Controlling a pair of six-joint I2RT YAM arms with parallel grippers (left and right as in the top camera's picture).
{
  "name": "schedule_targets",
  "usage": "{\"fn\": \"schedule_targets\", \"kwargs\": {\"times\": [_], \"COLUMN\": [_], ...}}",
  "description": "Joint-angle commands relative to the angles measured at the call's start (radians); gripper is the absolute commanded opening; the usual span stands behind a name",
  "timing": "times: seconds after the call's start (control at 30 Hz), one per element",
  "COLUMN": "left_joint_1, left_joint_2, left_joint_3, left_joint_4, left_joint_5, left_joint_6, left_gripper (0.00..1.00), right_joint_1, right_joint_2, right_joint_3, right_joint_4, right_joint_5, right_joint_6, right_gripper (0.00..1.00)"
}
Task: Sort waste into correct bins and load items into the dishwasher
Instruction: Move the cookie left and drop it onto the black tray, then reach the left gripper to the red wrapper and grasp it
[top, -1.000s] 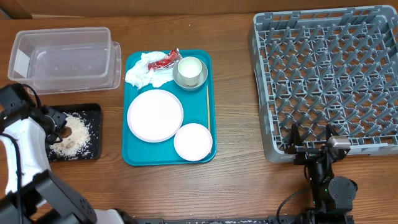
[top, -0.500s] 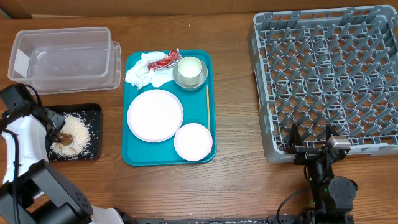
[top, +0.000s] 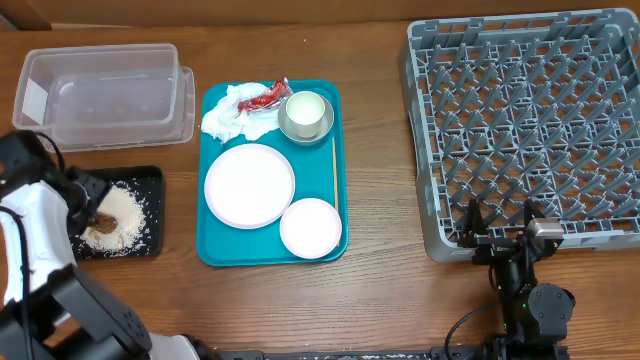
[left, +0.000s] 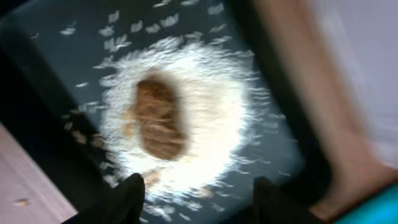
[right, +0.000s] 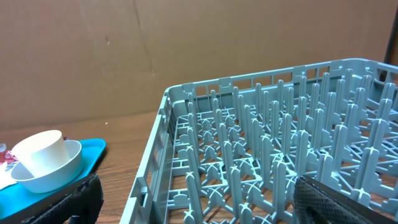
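Observation:
My left gripper (left: 199, 182) is open just above the black tray (top: 150, 180), with nothing between its fingers. Under it, a brown biscuit piece (left: 160, 118) lies on a heap of whitish crumbs (left: 211, 112) in that tray. The clear tub (top: 110, 100) stands behind the tray. On the teal tray (top: 215, 255) are crumpled napkins (top: 228, 118), a red wrapper (top: 265, 97), a cup (top: 306, 108) inside a bowl (top: 290, 130), a large plate (top: 249, 185) and a smaller plate (top: 311, 228). My right gripper (top: 498, 225) is open at the front edge of the grey dish rack (top: 530, 120).
A thin wooden stick (top: 334, 170) lies along the teal tray's right side. The right wrist view shows the rack's pegs (right: 280, 143) close ahead and the cup (right: 40, 149) far left. Brown cardboard walls off the back of the wooden table.
My left jaws have spread wider, and the biscuit piece has left them and now rests on the crumb heap. The right arm has not moved.

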Motion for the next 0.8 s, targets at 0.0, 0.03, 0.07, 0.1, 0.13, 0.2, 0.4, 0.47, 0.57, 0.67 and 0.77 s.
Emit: {"fn": "schedule_targets", "kwargs": {"times": [0.0, 0.03, 0.07, 0.1, 0.13, 0.2, 0.4, 0.47, 0.57, 0.67, 0.77], "left_joint_1": [0.006, 0.005, 0.003, -0.001, -0.005, -0.024, -0.186, -0.274, -0.444, -0.604, -0.733], "left_joint_2": [-0.118, -0.139, -0.161, -0.183, -0.204, -0.246, -0.298, -0.294, -0.274, -0.246, -0.214], "left_joint_3": [0.128, 0.150, 0.168, 0.180, 0.188, 0.190, 0.190, 0.186, 0.159, 0.108, 0.053], "left_joint_4": [-0.035, -0.047, -0.055, -0.056, -0.053, -0.039, -0.140, -0.201, -0.271, -0.289, -0.284], "left_joint_5": [0.233, 0.294, 0.364, 0.446, 0.532, 0.681, 0.827, 0.805, 0.664, 0.505, 0.399], "left_joint_6": [0.004, 0.005, 0.013, 0.032, 0.055, 0.094, 0.304, 0.378, 0.408, 0.406, 0.399], "left_gripper": [0.59, 0.59, 0.60, 0.60, 0.61, 0.60, 0.61, 0.63, 0.64, 0.64, 0.64], "right_joint_1": [-0.005, -0.005, -0.005, -0.005, -0.005, -0.005, -0.005, -0.005, -0.005, -0.005, -0.005], "right_joint_2": [-0.010, -0.010, -0.010, -0.010, -0.010, -0.010, -0.010, -0.010, -0.010, -0.010, -0.010], "right_joint_3": [-0.010, -0.010, -0.011, -0.010, -0.010, -0.011, -0.011, -0.010, -0.010, -0.011, -0.011], "right_joint_4": [0.003, 0.003, 0.003, 0.003, 0.003, 0.003, 0.003, 0.003, 0.003, 0.003, 0.003], "right_joint_5": [0.005, 0.005, 0.005, 0.005, 0.005, 0.005, 0.005, 0.005, 0.005, 0.005, 0.005], "right_joint_6": [0.007, 0.007, 0.007, 0.007, 0.007, 0.007, 0.007, 0.007, 0.007, 0.007, 0.007], "right_gripper": [1.00, 1.00, 1.00, 1.00, 1.00, 1.00, 1.00, 1.00, 1.00, 1.00, 1.00]}}
